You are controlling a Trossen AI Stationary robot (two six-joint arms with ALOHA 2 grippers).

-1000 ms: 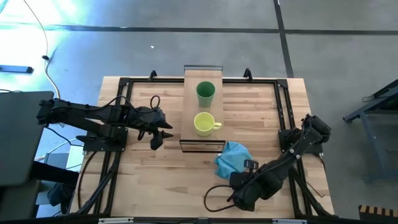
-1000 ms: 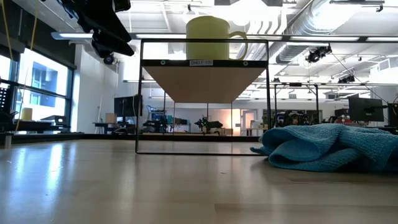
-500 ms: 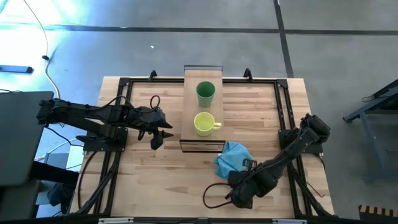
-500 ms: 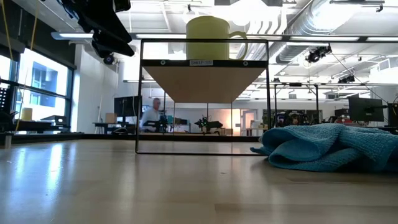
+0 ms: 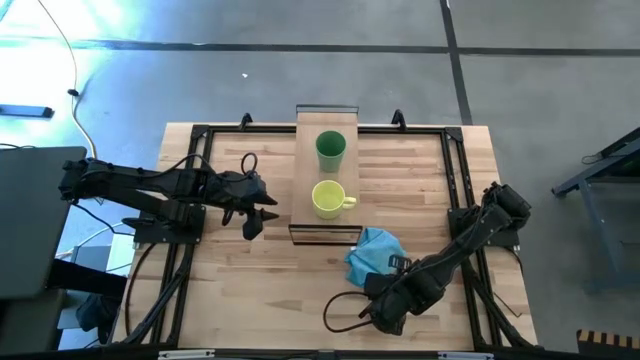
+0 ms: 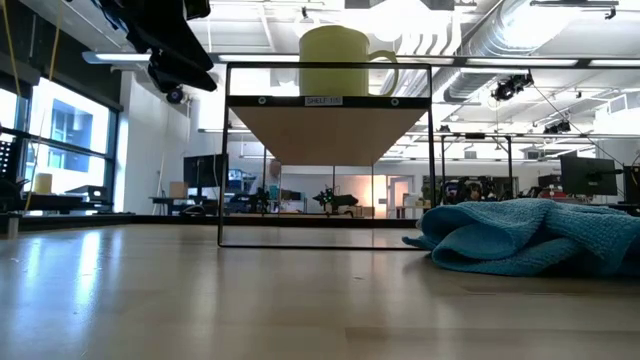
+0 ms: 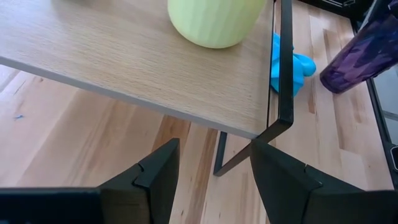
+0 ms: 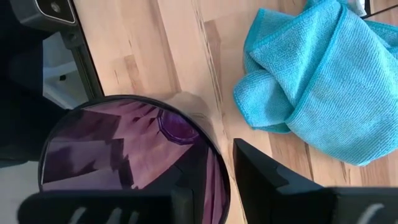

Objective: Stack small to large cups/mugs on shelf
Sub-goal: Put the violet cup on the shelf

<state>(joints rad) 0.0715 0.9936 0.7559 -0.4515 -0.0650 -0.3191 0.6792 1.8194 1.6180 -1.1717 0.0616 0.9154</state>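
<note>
Right pincer (image 8: 205,186), gripping the purple tumbler (image 8: 130,155), stays beside the blue cloth (image 5: 372,252), leaving yellow mug (image 5: 328,199) and green cup (image 5: 331,149) on the shelf (image 5: 307,170) while the open left pincer (image 5: 262,215) waits.

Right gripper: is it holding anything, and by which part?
The right gripper holds the purple tumbler by its rim, one finger inside the mouth, one outside. The left gripper is open and empty.

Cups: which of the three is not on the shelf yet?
The purple tumbler, held in the right gripper near the blue cloth. The yellow mug and green cup stand on the shelf.
</note>
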